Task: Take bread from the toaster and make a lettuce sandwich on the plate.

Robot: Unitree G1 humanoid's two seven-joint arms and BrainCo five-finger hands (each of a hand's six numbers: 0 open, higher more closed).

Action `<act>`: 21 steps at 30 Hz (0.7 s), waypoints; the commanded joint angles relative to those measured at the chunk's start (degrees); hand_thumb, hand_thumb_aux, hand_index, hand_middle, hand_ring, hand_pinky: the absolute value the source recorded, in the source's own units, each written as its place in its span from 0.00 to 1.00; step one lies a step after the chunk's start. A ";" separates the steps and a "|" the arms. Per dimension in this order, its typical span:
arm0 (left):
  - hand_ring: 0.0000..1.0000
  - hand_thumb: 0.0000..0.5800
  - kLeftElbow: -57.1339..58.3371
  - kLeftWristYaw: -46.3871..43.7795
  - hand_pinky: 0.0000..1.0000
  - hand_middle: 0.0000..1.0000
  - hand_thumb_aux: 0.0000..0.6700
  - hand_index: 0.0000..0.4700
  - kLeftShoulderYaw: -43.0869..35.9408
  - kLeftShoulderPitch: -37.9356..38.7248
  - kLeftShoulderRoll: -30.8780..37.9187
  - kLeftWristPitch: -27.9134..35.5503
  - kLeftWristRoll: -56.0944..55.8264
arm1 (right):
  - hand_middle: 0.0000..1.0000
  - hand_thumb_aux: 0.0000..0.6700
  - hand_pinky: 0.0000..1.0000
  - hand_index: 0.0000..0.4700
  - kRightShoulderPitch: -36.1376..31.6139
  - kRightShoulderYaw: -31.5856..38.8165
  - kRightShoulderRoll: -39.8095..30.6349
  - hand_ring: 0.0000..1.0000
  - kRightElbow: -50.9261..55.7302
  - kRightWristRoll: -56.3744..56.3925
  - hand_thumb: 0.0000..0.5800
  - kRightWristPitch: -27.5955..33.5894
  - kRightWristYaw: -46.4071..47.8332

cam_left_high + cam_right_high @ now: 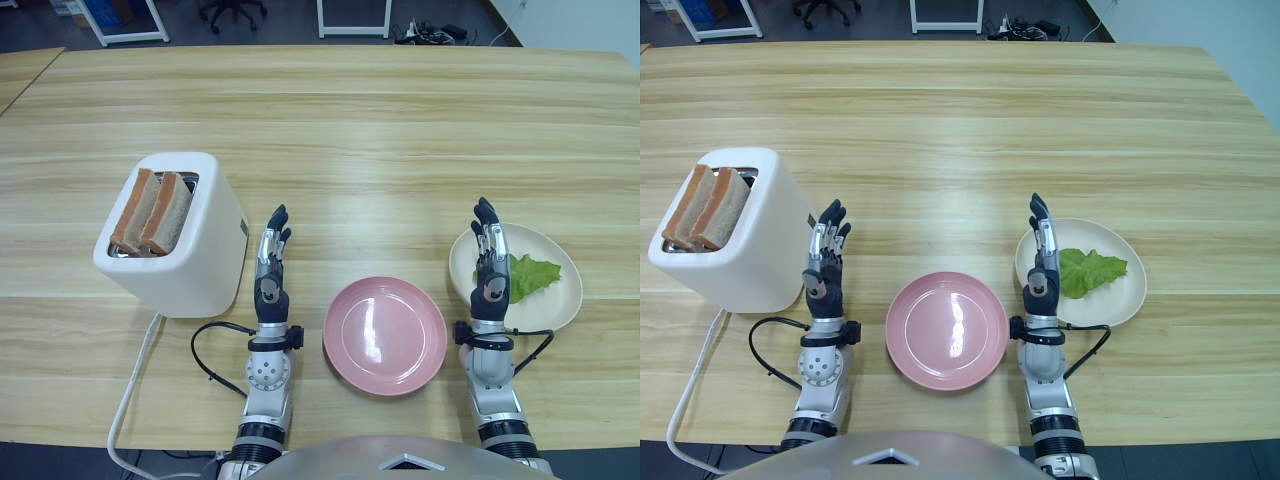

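A white toaster (190, 250) stands at the left with two bread slices (152, 212) sticking up out of its slots. The pink plate (385, 335) lies empty at the front centre. A green lettuce leaf (528, 276) rests on a cream plate (555, 250) at the right. My left hand (271, 272) is open, fingers straight, just right of the toaster and left of the pink plate. My right hand (490, 265) is open too, over the cream plate's left edge, beside the lettuce.
The toaster's white cord (135, 385) trails off the front edge of the wooden table (380, 130). Black cables (210, 360) loop near both wrists. Chair and table legs stand on the floor beyond the far edge.
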 commanded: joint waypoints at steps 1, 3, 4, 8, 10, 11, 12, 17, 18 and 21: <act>0.00 0.00 1.47 1.27 0.00 0.00 0.00 0.00 0.65 -0.05 0.08 -1.66 2.61 | 0.00 0.00 0.00 0.00 -0.60 -1.05 0.22 0.00 0.72 -2.67 0.00 -1.00 -1.35; 0.00 0.00 2.03 2.22 0.00 0.00 0.00 0.00 1.03 -0.35 -0.20 -2.29 3.55 | 0.00 0.00 0.00 0.00 -0.50 -1.34 0.21 0.00 0.44 -3.11 0.00 -0.78 -1.67; 0.00 0.00 2.28 2.60 0.00 0.00 0.00 0.00 1.22 -0.50 -0.31 -2.48 3.91 | 0.00 0.00 0.00 0.00 -0.41 -1.40 0.22 0.00 0.22 -3.11 0.00 -0.51 -1.65; 0.00 0.00 2.62 4.22 0.00 0.00 0.00 0.00 1.96 -0.85 -0.60 -2.68 5.15 | 0.00 0.00 0.00 0.00 -0.03 -1.04 0.16 0.00 -0.28 -2.51 0.00 0.28 -0.72; 0.00 0.00 2.71 4.95 0.00 0.00 0.00 0.00 2.21 -1.02 -0.60 -2.58 5.81 | 0.00 0.00 0.00 0.00 0.33 -0.63 -0.09 0.00 -0.31 -2.83 0.00 0.02 -0.21; 0.00 0.00 2.76 5.21 0.00 0.00 0.00 0.00 2.26 -1.07 -0.57 -2.59 6.09 | 0.00 0.00 0.00 0.00 0.46 -0.54 -0.03 0.00 -0.30 -3.05 0.00 -0.10 -0.17; 0.00 0.00 2.80 5.31 0.00 0.00 0.00 0.00 2.19 -1.07 -0.48 -2.57 6.31 | 0.00 0.00 0.00 0.00 0.55 -0.56 -0.03 0.00 -0.28 -3.36 0.00 -0.29 -0.22; 0.00 0.00 -1.27 5.10 0.00 0.00 0.00 0.00 2.36 0.04 1.75 -6.69 10.97 | 0.00 0.00 0.00 0.00 0.77 -1.26 -0.78 0.00 -2.16 -7.59 0.00 -1.72 -1.64; 0.00 0.00 -6.00 5.27 0.00 0.00 0.00 0.00 4.19 1.38 2.68 -7.45 13.11 | 0.00 0.00 0.00 0.00 1.02 -1.39 -1.61 0.00 -2.96 -9.02 0.00 -2.30 -1.58; 0.00 0.00 -19.38 6.79 0.00 0.00 0.00 0.00 16.09 4.68 7.14 -7.44 18.82 | 0.00 0.00 0.00 0.00 1.20 -1.77 -4.09 0.00 -3.79 -11.43 0.00 -3.55 -1.09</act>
